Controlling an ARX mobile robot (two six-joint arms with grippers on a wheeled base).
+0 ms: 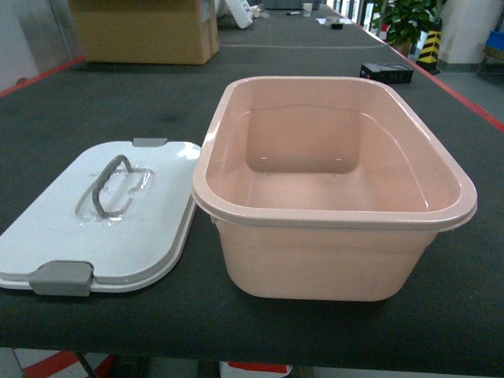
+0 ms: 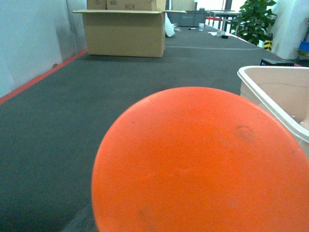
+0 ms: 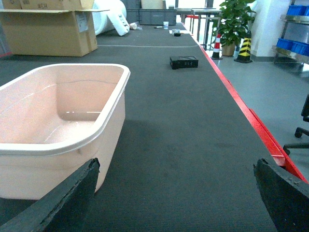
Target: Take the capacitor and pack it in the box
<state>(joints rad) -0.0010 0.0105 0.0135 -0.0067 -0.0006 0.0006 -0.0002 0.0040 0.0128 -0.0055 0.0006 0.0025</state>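
On the dark table in the head view, the box (image 1: pixel 335 189) stands open and empty right of centre, its white lid (image 1: pixel 102 216) flat just to its left, nearly touching the rim. No capacitor and no arm shows here.

From the left wrist view, an orange round face, most likely the capacitor (image 2: pixel 200 162) seen end-on, fills the near foreground, its long axis pointing at the lens. The left gripper's fingers are hidden, so whether they clamp it I cannot tell. The box rim (image 2: pixel 270 92) lies to the right and slightly far, so I judge the left arm must carry rightward over it.

From the right wrist view, the right gripper (image 3: pixel 176 198) stands spread apart and empty, with the box (image 3: pixel 58 130) to its left.
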